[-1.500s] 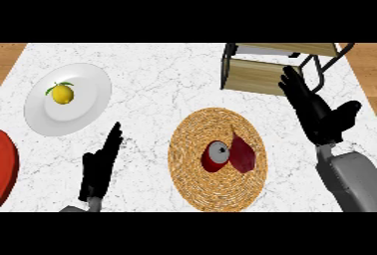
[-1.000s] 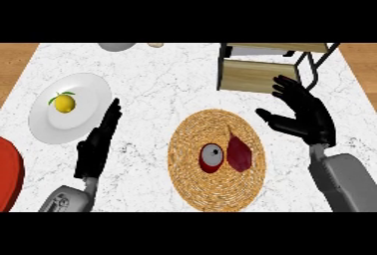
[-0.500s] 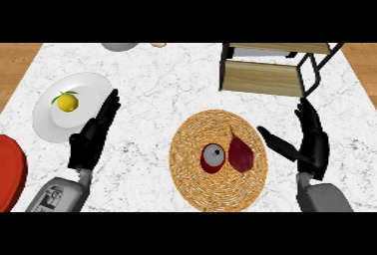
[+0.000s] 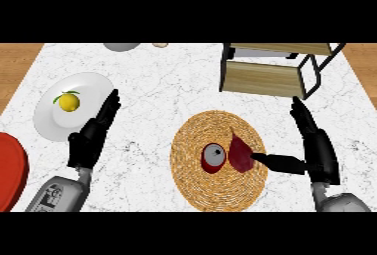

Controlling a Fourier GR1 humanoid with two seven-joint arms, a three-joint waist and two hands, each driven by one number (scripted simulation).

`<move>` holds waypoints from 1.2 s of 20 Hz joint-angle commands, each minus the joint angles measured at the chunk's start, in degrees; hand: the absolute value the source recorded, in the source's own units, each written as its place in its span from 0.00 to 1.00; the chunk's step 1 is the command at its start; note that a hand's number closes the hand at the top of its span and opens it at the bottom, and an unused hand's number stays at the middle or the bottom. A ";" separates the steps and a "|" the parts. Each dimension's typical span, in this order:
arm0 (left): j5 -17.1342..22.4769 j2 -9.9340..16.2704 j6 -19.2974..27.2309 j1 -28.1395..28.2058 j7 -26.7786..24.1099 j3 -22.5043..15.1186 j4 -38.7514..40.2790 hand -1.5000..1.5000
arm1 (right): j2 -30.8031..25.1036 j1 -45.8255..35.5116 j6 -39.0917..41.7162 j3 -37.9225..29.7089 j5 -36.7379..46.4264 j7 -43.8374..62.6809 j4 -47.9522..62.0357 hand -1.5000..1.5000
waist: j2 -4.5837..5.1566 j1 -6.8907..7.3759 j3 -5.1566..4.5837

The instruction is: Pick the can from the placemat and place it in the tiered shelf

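Can point(image 4: 225, 158) stands upright on the woven placemat point(image 4: 218, 194), silver end facing up. My right robot hand point(image 4: 318, 152) is open, thumb just touching the dark red object beside the can.

Looking like a home kitchen: white marble bench point(image 4: 169, 79) sitting over wooden flooring point(image 4: 18, 57), carrying a lemon point(image 4: 69, 101) lying on a white plate point(image 4: 48, 122), a round woven placemat point(image 4: 221, 187), a small wooden tiered shelf point(image 4: 265, 79), and a red dish point(image 4: 9, 169) showing at the left edge.
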 commanded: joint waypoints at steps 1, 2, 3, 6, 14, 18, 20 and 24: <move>-1.27 -1.85 0.49 -0.76 -0.83 -0.30 1.68 0.50 | -6.49 -2.25 3.38 3.25 3.62 13.44 -7.54 0.00 | 0.02 -0.14 -0.03; -1.47 -1.56 -0.06 0.05 -1.69 -0.35 1.69 0.50 | -6.97 -4.27 3.65 3.66 4.45 17.72 -8.24 0.00 | 0.03 0.12 -0.03; -0.73 0.41 -0.97 0.44 1.55 -0.12 -2.28 0.50 | -7.48 -5.90 2.90 5.44 6.50 22.93 -10.60 0.00 | -0.17 0.51 -0.05; -2.64 -2.69 1.68 -0.29 0.26 -1.36 -0.61 0.50 | -11.22 -10.91 8.22 8.20 8.32 33.50 -14.22 0.00 | -0.12 0.41 -0.12; -1.02 -1.05 -1.60 -0.29 2.34 -0.01 -1.05 0.50 | -14.74 -23.44 23.95 14.64 10.25 55.61 -16.46 0.00 | 0.06 1.22 -0.06; -1.89 -1.22 -1.58 1.42 2.64 1.00 -4.12 0.50 | -8.52 -24.14 24.48 17.12 14.73 65.87 -22.23 0.00 | 0.02 0.62 0.04; -2.26 -2.05 -2.09 -3.28 2.84 3.28 0.31 0.50 | -6.31 -23.39 26.17 16.85 15.72 65.11 -21.13 0.00 | 0.13 0.32 0.06; -4.59 -4.26 -1.08 -0.82 2.34 2.30 -0.07 0.50 | -2.54 -22.71 26.56 16.14 19.28 68.23 -23.08 0.00 | 0.09 0.27 0.07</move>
